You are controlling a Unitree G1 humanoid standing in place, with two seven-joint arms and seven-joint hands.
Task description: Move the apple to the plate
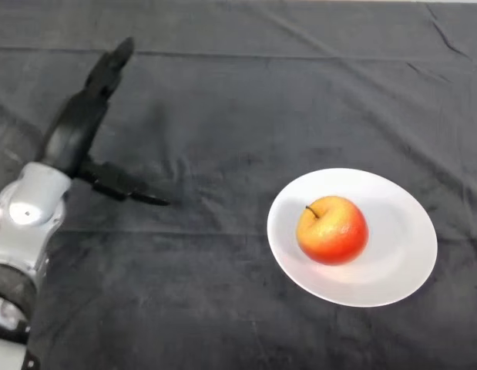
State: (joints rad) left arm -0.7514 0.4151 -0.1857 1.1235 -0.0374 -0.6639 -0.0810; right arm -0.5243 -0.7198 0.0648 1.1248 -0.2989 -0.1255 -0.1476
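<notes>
A red and yellow apple (332, 229) with a short dark stem sits upright on a white plate (400, 247), a little left of the plate's middle. My left hand (78, 129) is far to the left of the plate, over the dark cloth. Its fingers point up and away, straight, and its thumb sticks out to the right. The hand is open and holds nothing. It is well apart from the apple and the plate.
A dark, slightly creased cloth (223, 100) covers the whole table. My silver-grey forearm (26, 223) comes in from the lower left edge.
</notes>
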